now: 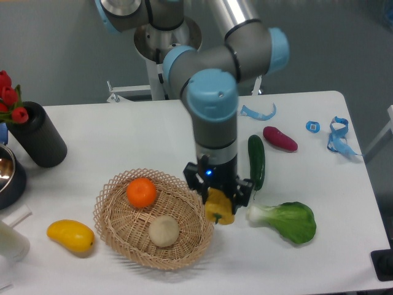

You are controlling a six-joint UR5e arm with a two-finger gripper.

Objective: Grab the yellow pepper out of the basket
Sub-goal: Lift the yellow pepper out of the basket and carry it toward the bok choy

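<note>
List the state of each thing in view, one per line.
gripper: shut on the yellow pepper
yellow pepper: held in the fingers, outside the basket's right rim
basket: on the table, holding an orange and a pale round item
orange: resting in the basket
cucumber: lying on the table
bok choy: lying on the table
mango: lying left of the basket
</note>
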